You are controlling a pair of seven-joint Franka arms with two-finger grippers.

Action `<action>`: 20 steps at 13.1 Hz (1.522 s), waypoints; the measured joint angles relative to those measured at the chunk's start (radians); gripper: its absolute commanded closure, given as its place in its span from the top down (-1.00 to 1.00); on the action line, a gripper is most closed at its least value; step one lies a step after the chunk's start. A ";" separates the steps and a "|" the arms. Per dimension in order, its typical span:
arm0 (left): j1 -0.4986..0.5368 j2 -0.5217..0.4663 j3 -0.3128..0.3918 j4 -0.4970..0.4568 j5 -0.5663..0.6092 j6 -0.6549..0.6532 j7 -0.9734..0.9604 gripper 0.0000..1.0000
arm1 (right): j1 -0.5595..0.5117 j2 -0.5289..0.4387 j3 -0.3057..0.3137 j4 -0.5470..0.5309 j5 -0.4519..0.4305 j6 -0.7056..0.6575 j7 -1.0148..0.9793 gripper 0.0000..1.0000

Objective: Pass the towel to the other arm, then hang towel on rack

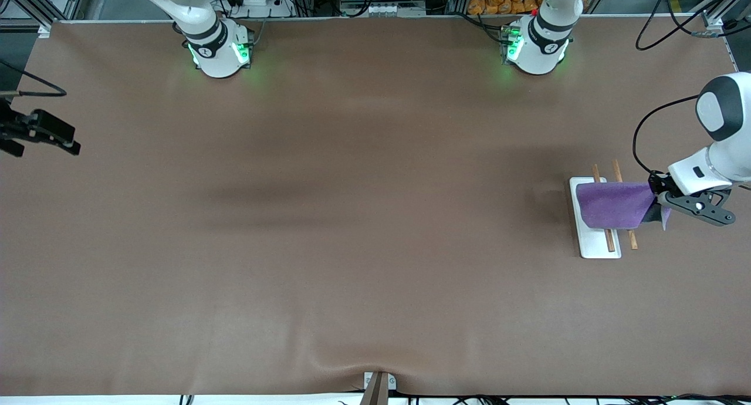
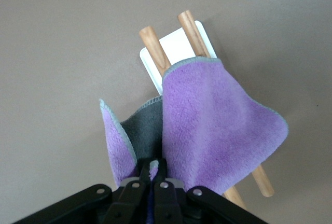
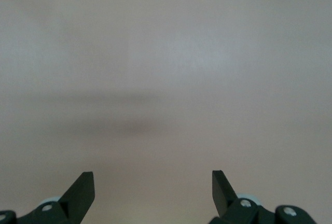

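Observation:
The purple towel (image 1: 613, 205) lies draped over the two brown rods of the rack (image 1: 599, 247), which stands on its white base at the left arm's end of the table. My left gripper (image 1: 656, 204) is shut on the towel's edge, beside the rack. In the left wrist view the towel (image 2: 218, 120) covers the middle of both rods (image 2: 153, 42), with a grey-backed fold hanging by my left gripper (image 2: 154, 166). My right gripper (image 3: 153, 182) is open and empty over bare table; it shows at the right arm's edge of the front view (image 1: 44, 134).
The brown table mat (image 1: 352, 217) stretches between the two arms' ends. The arm bases (image 1: 220, 50) stand along the table's top edge in the front view. A small bracket (image 1: 378, 384) sits at the table edge nearest the front camera.

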 measured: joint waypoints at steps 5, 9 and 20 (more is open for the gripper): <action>0.035 0.038 0.000 0.000 -0.055 0.007 0.056 -1.00 | -0.047 0.015 -0.001 -0.003 0.000 0.028 -0.069 1.00; 0.061 0.051 0.000 0.000 -0.069 0.010 0.078 -1.00 | -0.065 0.002 0.008 -0.033 0.019 0.045 -0.063 1.00; 0.085 0.079 0.000 0.005 -0.069 0.017 0.079 1.00 | 0.020 -0.051 0.026 -0.076 0.033 0.051 0.140 1.00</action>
